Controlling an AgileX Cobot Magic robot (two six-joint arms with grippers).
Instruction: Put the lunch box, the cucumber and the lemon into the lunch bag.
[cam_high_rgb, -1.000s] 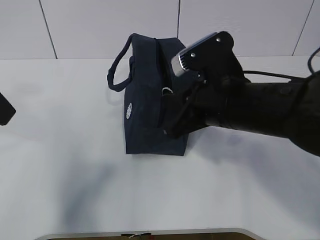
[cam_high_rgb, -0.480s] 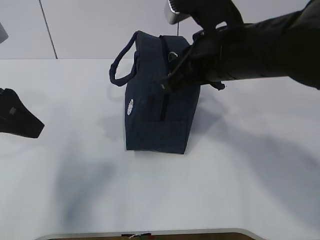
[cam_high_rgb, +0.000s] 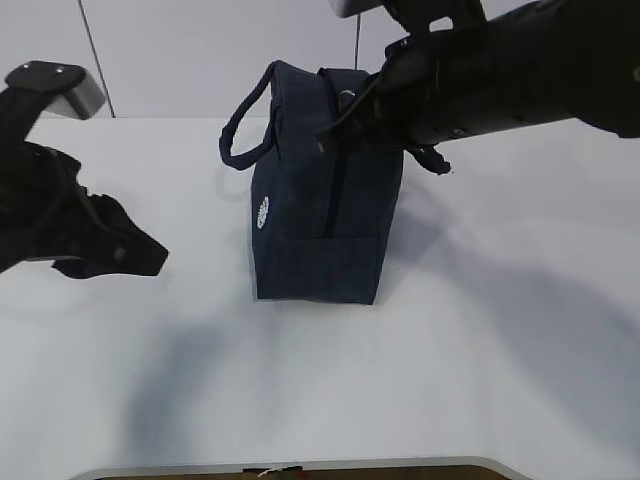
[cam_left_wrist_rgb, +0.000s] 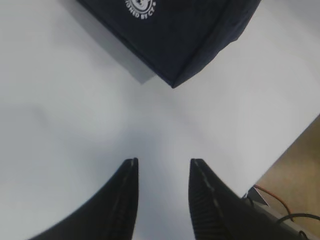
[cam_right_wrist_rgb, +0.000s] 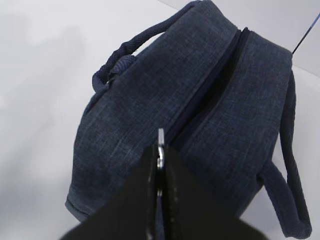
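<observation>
The dark navy fabric lunch bag is stood upright on the white surface. Its metal ring pull is pinched between the closed jaws of the right pincer, placed above the bag's partly unzipped top. The left pincer, partly spread and empty, is held beside the bag's lower corner, apart from it.

lunch bag | dark navy fabric | upright on table | zipper partly open | two loop handles
</observation>
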